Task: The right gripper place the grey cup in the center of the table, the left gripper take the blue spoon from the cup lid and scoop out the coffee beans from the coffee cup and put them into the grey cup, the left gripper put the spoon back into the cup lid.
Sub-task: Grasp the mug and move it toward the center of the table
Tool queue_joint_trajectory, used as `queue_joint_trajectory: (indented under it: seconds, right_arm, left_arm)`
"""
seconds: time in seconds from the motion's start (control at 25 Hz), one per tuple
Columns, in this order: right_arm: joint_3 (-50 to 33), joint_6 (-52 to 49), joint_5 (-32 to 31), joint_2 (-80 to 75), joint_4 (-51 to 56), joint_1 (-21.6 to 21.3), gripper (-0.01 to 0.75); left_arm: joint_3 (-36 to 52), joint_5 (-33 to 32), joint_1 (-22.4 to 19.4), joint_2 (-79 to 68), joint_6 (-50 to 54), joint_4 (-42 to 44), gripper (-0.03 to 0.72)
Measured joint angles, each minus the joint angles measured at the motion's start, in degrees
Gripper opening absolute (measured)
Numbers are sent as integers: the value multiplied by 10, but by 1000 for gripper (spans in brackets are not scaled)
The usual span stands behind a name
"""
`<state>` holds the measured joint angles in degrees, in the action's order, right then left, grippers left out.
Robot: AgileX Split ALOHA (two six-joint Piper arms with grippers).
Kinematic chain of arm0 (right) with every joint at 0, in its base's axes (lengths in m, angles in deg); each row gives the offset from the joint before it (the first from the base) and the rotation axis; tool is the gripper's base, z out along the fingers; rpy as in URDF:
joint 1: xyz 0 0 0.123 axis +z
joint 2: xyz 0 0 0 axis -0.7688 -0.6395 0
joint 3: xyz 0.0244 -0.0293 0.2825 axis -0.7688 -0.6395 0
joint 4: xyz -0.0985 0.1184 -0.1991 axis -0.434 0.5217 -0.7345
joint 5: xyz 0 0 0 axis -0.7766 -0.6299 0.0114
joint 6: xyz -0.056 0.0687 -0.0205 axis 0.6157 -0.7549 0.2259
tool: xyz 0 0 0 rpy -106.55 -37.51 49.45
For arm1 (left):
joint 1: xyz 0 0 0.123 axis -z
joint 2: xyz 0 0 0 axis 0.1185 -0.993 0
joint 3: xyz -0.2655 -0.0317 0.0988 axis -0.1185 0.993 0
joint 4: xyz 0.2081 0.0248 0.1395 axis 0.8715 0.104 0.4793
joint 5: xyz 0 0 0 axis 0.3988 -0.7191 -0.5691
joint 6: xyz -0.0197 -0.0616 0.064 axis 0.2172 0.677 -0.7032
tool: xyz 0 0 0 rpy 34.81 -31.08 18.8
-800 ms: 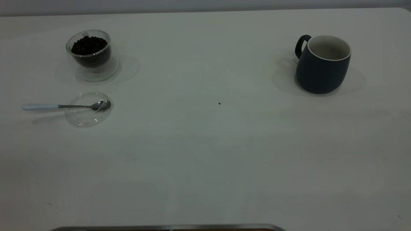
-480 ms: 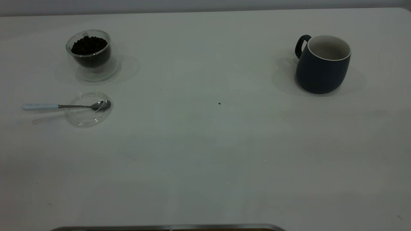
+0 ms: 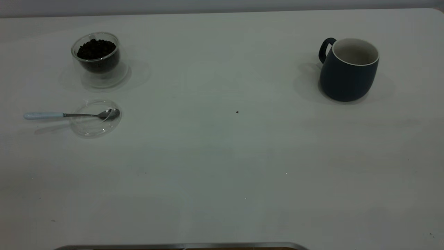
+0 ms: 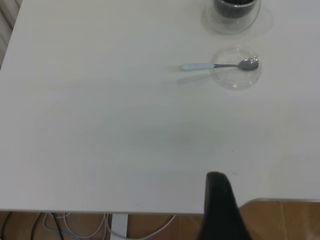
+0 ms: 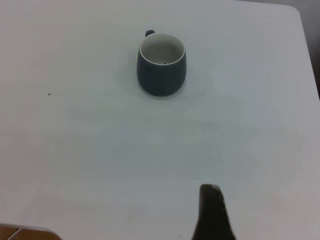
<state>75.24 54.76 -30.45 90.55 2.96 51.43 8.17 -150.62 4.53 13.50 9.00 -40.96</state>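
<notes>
Grey cup [image 3: 348, 74] upright on the table [image 3: 222, 166], far right side of the exterior view, well away from center; opening up, loop handle pointing to the back-left. Off-white inside, a tiny dark speck at the bottom in the right wrist view [image 5: 161, 64]. Nothing touching it.

Blue spoon [image 3: 71, 114] lying flat, long axis running left-right in the exterior view; pale blue handle out to the left over bare table, metal bowl to the right, resting inside the cup lid [image 3: 95, 118]. Neck crossing the lid's rim. Lid flat on the table, clear, edges hard to make out. Same pair seen in the left wrist view: spoon [image 4: 220, 65], lid [image 4: 236, 69].

Coffee cup [image 3: 97, 59] upright just behind the lid, apart from it, filled with a heap of coffee beans [image 3: 96, 49]. In the left wrist view, coffee cup [image 4: 235, 17] cut off by the frame edge, only lower part and base showing.

One small dark speck [image 3: 237, 112] near table center, too small to identify.

Left gripper [image 4: 220, 210] near the table's front edge, well apart from spoon and lid; only one dark finger showing, partly cut off, so opening cannot be told; holding nothing visible. Right gripper [image 5: 212, 212] likewise one dark finger in frame, well short of the grey cup, opening cannot be told. Neither gripper in the exterior view.

Cables [image 4: 75, 225] and floor below the table edge in the left wrist view.
</notes>
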Motion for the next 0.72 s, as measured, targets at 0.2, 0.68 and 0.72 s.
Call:
queue_joint_trajectory:
  seconds: [0.2, 0.68, 0.72]
  right_arm:
    - [0, 0, 0, 0, 0, 0, 565]
    - [0, 0, 0, 0, 0, 0, 565]
    - [0, 0, 0, 0, 0, 0, 565]
  left_arm:
    - [0, 0, 0, 0, 0, 0, 555]
    - [0, 0, 0, 0, 0, 0, 555]
    - [0, 0, 0, 0, 0, 0, 555]
